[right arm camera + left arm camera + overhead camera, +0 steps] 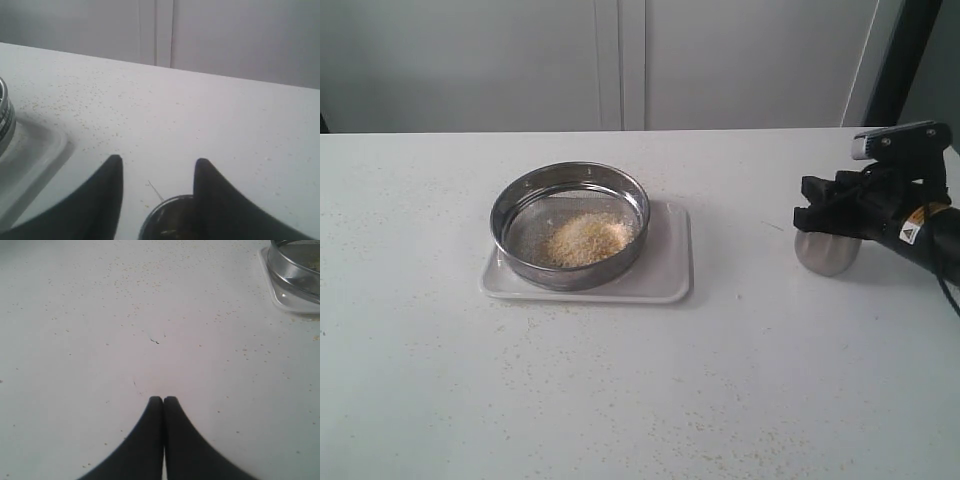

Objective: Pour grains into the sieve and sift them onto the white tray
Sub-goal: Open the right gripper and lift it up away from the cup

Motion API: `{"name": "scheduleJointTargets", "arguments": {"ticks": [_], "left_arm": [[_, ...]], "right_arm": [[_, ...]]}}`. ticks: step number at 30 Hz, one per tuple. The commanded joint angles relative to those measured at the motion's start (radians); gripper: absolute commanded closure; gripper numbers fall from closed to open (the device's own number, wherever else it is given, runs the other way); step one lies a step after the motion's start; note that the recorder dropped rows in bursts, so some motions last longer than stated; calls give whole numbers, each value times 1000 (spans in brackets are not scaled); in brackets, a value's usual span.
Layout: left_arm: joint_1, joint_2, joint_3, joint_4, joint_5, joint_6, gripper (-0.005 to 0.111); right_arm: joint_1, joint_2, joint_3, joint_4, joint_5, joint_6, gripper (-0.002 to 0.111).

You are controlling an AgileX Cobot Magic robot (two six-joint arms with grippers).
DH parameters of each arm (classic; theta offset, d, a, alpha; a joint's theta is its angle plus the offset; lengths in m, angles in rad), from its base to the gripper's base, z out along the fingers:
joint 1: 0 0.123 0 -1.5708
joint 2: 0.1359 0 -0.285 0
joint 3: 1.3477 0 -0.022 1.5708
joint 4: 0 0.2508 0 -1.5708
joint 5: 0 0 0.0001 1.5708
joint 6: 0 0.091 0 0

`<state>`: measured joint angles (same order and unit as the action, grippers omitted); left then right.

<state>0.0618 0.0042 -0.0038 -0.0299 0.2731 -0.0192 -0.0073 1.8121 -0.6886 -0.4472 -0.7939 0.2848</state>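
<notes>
sieve (pixel 570 225) – upright on white tray (pixel 665 275) | grains (pixel 586 240) – heaped inside

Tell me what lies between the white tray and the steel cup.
Nothing stands there: only bare table between the white tray and the steel cup, dotted with tiny specks. The exterior view shows it best.

Pale matte worktop (pixel 620 400) across the whole foreground. Standing upright on it at the right, 1 small rounded steel cup (pixel 827 255), dark inside as seen in the right wrist view (pixel 167 222). Behind, grey wall panels (pixel 740 60) with 2 vertical seams; at far right, 1 dark post (pixel 910 50).
</notes>
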Motion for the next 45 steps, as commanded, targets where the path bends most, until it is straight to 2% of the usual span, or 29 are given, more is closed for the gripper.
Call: {"name": "scheduleJointTargets", "arguments": {"ticks": [1, 10, 14, 20, 25, 28, 37, 45], "left_arm": [[-5, -4, 4, 1, -4, -2, 107], [-5, -4, 4, 1, -4, -2, 107], [-5, -4, 4, 1, -4, -2, 107], [-5, -4, 4, 1, -4, -2, 107], [-5, -4, 4, 1, -4, -2, 107], [-5, -4, 4, 1, -4, -2, 107], [-5, -4, 4, 1, -4, -2, 107], [-5, -4, 4, 1, -4, -2, 107]], "right_arm": [[0, -69, 3, -3, 131, 73, 80], [0, -273, 3, -47, 418, 350, 107], [0, -376, 3, -51, 614, 479, 108], [36, -520, -8, -47, 946, 475, 108], [57, -533, -70, 6, 1301, 355, 108], [57, -533, -111, 153, 1424, 192, 108], [57, -533, -140, 681, 1563, -397, 108], [-11, -601, -139, 731, 1607, -496, 108]]}}
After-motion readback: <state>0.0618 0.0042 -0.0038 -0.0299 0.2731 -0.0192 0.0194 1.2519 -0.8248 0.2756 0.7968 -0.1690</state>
